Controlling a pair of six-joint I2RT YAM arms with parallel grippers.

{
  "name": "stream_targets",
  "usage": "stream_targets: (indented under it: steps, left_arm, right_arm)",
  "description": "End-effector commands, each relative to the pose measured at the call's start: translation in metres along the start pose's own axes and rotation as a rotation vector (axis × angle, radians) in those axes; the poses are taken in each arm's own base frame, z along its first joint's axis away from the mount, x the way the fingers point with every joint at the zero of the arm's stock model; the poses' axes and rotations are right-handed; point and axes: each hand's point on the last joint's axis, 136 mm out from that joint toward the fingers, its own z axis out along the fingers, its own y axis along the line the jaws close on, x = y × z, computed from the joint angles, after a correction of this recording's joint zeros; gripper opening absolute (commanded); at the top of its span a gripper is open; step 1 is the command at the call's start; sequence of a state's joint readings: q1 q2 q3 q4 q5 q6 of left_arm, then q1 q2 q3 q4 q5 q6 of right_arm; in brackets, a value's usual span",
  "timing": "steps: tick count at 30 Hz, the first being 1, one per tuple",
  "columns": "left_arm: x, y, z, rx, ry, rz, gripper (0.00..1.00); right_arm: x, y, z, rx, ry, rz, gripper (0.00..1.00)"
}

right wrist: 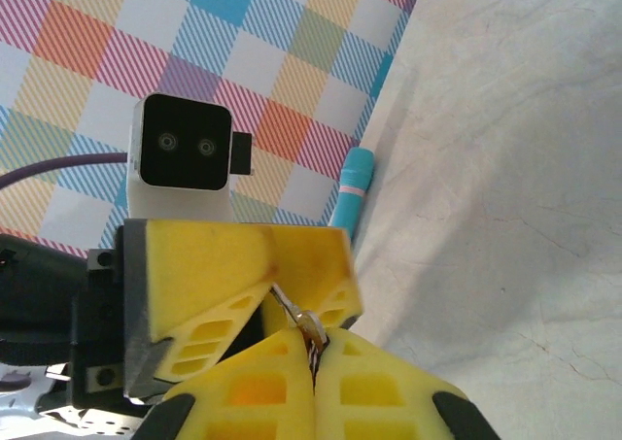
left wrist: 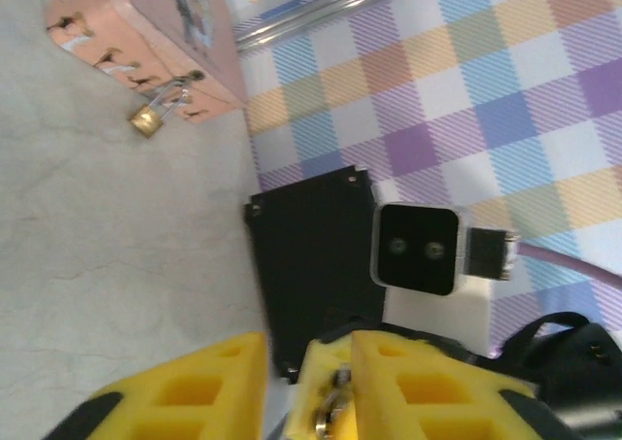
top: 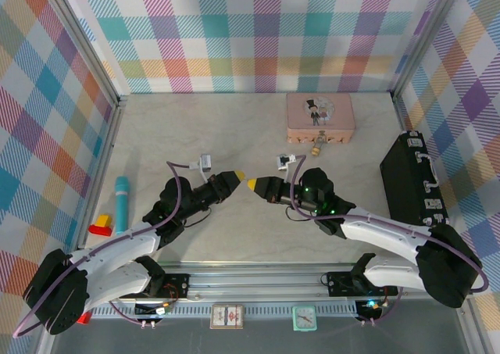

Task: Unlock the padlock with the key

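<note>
My right gripper clamps the small silver key
Left gripper parted; tiny brass padlock at two o'clock, nearer my right arm.

Brass padlock at pink tin, key in right end effector

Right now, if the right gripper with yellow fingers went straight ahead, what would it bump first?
Most likely the left gripper: the right gripper points at it nose to nose, pinching a small silver metal key. The gap between them is hard to judge.
</note>
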State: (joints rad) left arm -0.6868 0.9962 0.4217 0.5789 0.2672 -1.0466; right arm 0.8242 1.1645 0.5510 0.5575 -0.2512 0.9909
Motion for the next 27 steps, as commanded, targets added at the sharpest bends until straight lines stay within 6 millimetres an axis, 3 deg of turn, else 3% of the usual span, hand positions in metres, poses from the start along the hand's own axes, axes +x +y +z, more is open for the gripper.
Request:
stream_targets:
  steps: [1,6,11,14,18,22,27]
  left_arm:
    - [-0.005,0.0,-0.007,-0.072,-0.018,0.076,0.46]
    - [-0.023,0.002,-0.029,-0.255,-0.051,0.253,0.76]
    - [-0.035,-0.002,-0.019,-0.341,-0.015,0.392,0.83]
    - [-0.037,-0.003,0.009,-0.334,0.03,0.441,0.85]
    - [-0.036,0.014,0.065,-0.343,0.113,0.472,0.84]
    - [-0.026,0.042,0.128,-0.342,0.203,0.467,0.82]
    - [-0.004,0.051,0.197,-0.288,0.296,0.499,0.79]
  right_arm:
    - [-0.011,0.01,-0.008,0.04,-0.017,-0.041,0.0]
    - [-0.021,-0.02,-0.044,0.372,-0.01,-0.141,0.0]
    - [-0.035,-0.04,-0.1,0.654,-0.045,-0.231,0.0]
    - [-0.039,-0.045,-0.134,0.771,-0.072,-0.261,0.0]
    - [-0.041,-0.044,-0.173,0.834,-0.14,-0.272,0.0]
    - [-0.042,-0.036,-0.206,0.847,-0.206,-0.276,0.0]
    - [-0.043,-0.032,-0.242,0.864,-0.291,-0.289,0.0]
